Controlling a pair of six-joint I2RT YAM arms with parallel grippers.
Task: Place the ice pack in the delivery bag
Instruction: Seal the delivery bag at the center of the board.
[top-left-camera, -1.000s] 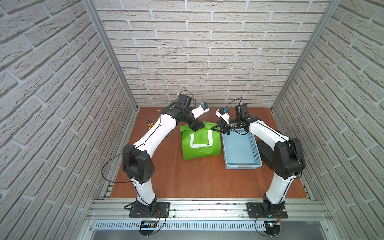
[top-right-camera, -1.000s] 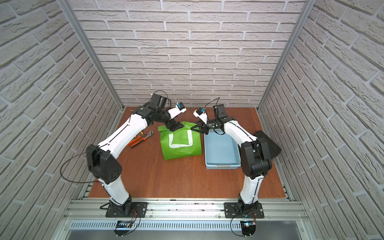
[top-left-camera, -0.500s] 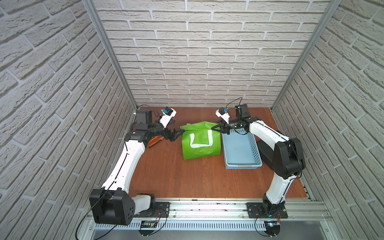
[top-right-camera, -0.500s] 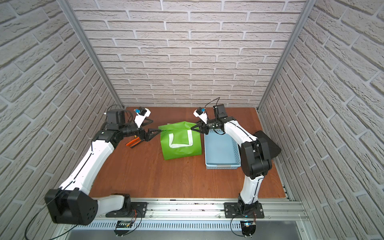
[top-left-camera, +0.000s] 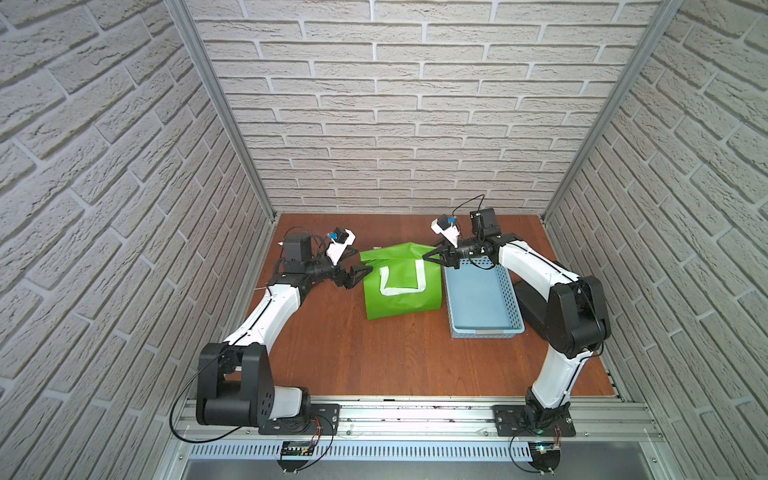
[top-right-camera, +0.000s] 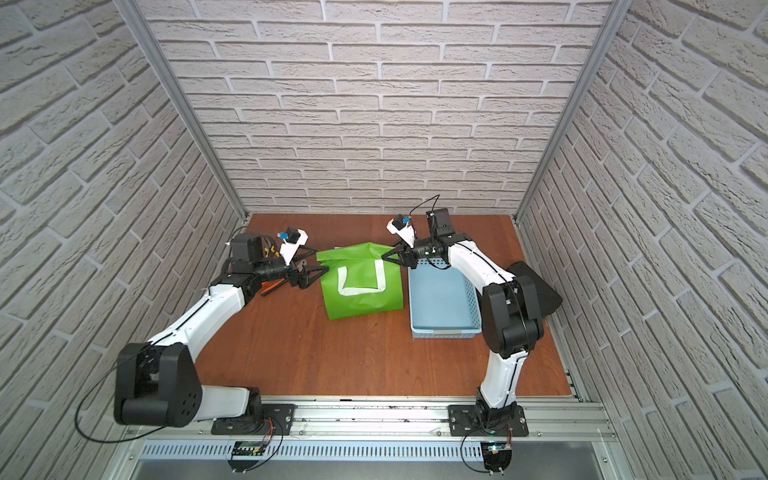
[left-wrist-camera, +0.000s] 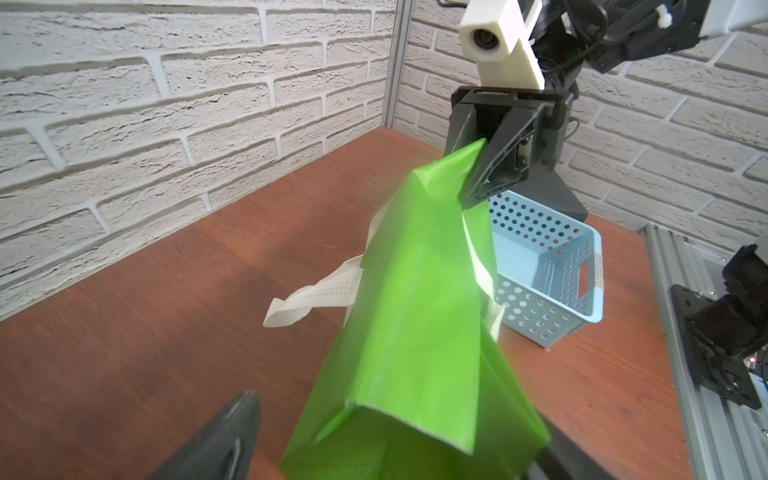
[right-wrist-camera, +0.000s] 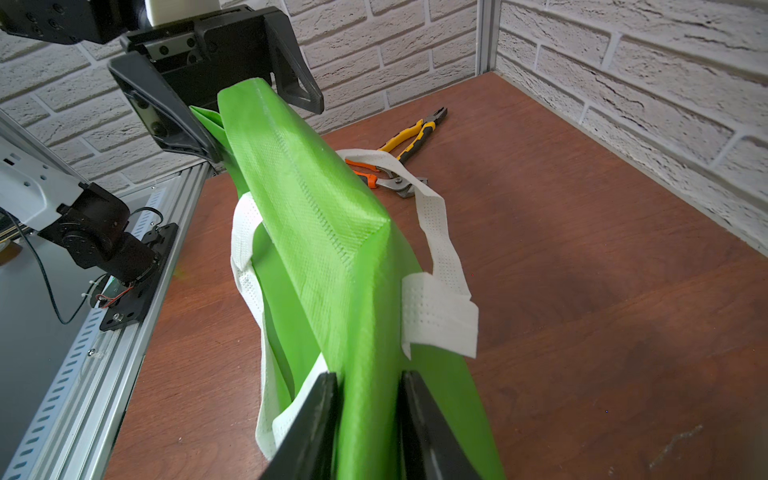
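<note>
Ice pack not visible in any view, so its place cannot be told; none seen inside the blue basket (top-left-camera: 486, 331), right of centre in both top views. Green delivery bag (top-left-camera: 401, 286) stands at centre of the table (top-left-camera: 374, 357), just left of the basket. Its mouth is folded flat and no foil lining shows. Right gripper (top-left-camera: 427, 257) is clamped on the bag's top corner nearest the basket. Left gripper (top-left-camera: 362, 277) is at the opposite top corner, jaws apart, straddling the green fabric without pinching it. Pliers (right-wrist-camera: 409, 137) lie on the table beyond the bag, near the left arm.

Risks, as judged:
- Bag is gripped at one end only, so a pull by the right arm could tilt it or drag it against the basket.
- Left jaws closing may catch one layer only, or both layers together, leaving the mouth shut.
- Thin, slick-looking fabric could slip out of the grip.
- Loose white strap handles (right-wrist-camera: 436, 266) hang on both sides and could snag a finger.
- Mouth is collapsed and nothing to drop in is in view, so the placing step looks well off.
</note>
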